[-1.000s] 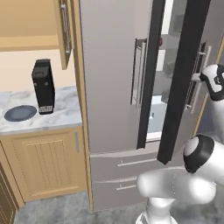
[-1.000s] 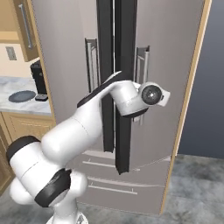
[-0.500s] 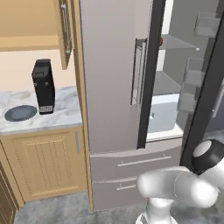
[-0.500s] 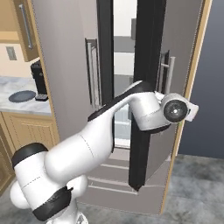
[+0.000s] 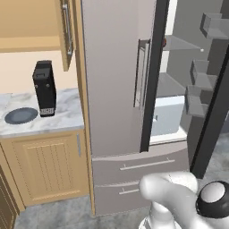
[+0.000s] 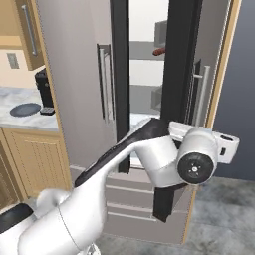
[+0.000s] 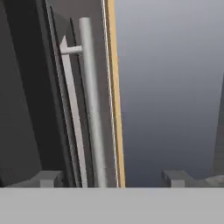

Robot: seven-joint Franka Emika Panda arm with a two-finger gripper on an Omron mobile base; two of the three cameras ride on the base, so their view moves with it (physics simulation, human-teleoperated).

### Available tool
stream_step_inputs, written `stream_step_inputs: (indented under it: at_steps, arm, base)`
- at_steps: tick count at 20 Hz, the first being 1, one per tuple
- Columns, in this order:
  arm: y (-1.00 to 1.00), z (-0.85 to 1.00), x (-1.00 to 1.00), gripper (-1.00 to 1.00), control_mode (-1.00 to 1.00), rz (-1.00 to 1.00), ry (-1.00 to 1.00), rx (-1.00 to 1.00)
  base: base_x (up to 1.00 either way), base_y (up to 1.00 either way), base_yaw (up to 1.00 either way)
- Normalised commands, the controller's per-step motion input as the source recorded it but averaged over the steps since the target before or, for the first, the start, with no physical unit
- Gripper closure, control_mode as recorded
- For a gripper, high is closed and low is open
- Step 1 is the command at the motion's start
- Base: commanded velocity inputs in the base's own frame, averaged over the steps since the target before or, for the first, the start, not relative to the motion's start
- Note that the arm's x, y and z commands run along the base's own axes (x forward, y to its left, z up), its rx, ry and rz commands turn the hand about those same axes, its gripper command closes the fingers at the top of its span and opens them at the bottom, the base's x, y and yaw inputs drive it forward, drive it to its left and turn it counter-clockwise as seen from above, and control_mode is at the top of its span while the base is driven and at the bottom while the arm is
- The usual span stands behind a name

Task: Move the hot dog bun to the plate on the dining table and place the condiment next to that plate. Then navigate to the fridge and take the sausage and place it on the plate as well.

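Fridge [image 5: 116, 80] stands with its right upper door [image 6: 199, 84] swung partway out, dark edge toward the cameras. Hand [image 7: 109, 177] sits low in front of that door; fingertips [image 7: 48, 178] spread wide, nothing between them. The door's long vertical handle [image 7: 89, 105] runs just ahead of the hand, nearer the one fingertip, not touching as far as the hand view lets me judge. Behind the hand the gap between the doors shows lit shelves; a small reddish-brown piece, likely the sausage [image 6: 159, 51], lies on an upper shelf well above the hand, too small to be sure. Far off on the hand's other side of the fridge, a marble desk [image 5: 67, 118] carries a dark blue-grey plate [image 5: 20, 115] and a black appliance [image 5: 44, 88].
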Motion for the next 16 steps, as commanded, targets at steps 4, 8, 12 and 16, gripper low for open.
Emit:
stream_step_inputs:
  at_steps: [4, 8, 12, 16]
  arm:
    - [1.0, 0.0, -1.0, -1.0, -1.0, -0.03, -0.14, -0.47]
    - [1.0, 0.19, -0.37, -1.0, -1.0, 0.0, -0.02, -0.48]
    - [1.0, 0.28, 0.0, -1.0, -1.0, 0.0, 0.01, -0.42]
    - [1.0, 0.21, 0.29, -1.0, -1.0, 0.0, 0.08, -0.37]
  base:
    - [0.0, 0.0, 0.0]
    - [0.0, 0.0, 0.0]
    - [0.0, 0.0, 0.0]
    - [0.0, 0.0, 0.0]
